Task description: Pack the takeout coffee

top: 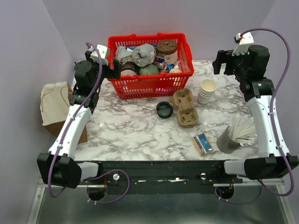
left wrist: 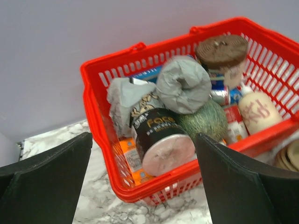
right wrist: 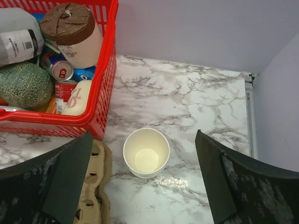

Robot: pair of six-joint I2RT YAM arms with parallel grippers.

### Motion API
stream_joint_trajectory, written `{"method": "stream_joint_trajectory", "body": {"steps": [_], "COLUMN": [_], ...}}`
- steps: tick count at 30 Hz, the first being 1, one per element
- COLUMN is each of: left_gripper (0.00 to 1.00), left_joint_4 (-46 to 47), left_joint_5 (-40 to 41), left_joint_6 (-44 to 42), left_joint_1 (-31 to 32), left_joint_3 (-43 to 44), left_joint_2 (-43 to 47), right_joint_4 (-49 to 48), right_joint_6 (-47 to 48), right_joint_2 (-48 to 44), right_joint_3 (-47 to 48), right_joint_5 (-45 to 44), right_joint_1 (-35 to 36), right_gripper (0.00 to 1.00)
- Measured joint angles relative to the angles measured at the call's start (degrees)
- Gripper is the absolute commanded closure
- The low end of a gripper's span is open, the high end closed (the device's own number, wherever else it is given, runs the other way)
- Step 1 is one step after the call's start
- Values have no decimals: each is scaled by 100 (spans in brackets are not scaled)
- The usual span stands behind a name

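The left gripper (top: 113,68) is held with fingers spread wide beside the red basket (top: 150,85), the right gripper (top: 220,62) likewise spread above the stacked paper cups (top: 207,91).

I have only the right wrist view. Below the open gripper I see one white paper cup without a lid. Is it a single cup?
Observer: No. The top view shows a stack of lidless paper cups, with several rims nested.
Operator: What lies beyond the cardboard cup carrier, on the side away from the cups?
Observer: A loose black round lid, lying flat just left of the carrier.
Operator: And where is the left gripper?
Observer: It is open and empty, at the left end of the red basket.
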State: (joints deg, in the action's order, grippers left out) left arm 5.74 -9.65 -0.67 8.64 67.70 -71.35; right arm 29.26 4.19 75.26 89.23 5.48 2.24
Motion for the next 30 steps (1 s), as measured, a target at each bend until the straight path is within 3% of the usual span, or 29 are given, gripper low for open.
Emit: {"method": "stream_joint_trajectory", "body": {"steps": [5,9,16,19,26,30], "left_gripper": [8,14,26,28,25,23], "left_joint_4": [-907,-1810,-2603,-2610,-2011,-1858], "left_joint_5": [-1054,-1648,-2009,-1980,-1941,-1945], "left_joint_6": [-669,-1473,-2205,-2041,-710,-306], "left_joint_1": [9,92,227,225,221,221], "left_joint_3": [-7,-35,-391,-560,-743,-859], "left_joint_2": [-11,17,83,72,9,-13], "right_joint_4": [85,693,1416,1635,2232,2446], "right_joint_6": [494,1777,2889,3204,3462,3674], "right_joint_2": [57,155,437,474,918,1259], "right_joint_3": [9,234,516,516,949,1010], "right_joint_5": [527,1690,2382,2352,1971,1534], "right_joint_1": [-2,33,492,813,1126,1126], "right_gripper": [0,0,5,9,34,38]}}
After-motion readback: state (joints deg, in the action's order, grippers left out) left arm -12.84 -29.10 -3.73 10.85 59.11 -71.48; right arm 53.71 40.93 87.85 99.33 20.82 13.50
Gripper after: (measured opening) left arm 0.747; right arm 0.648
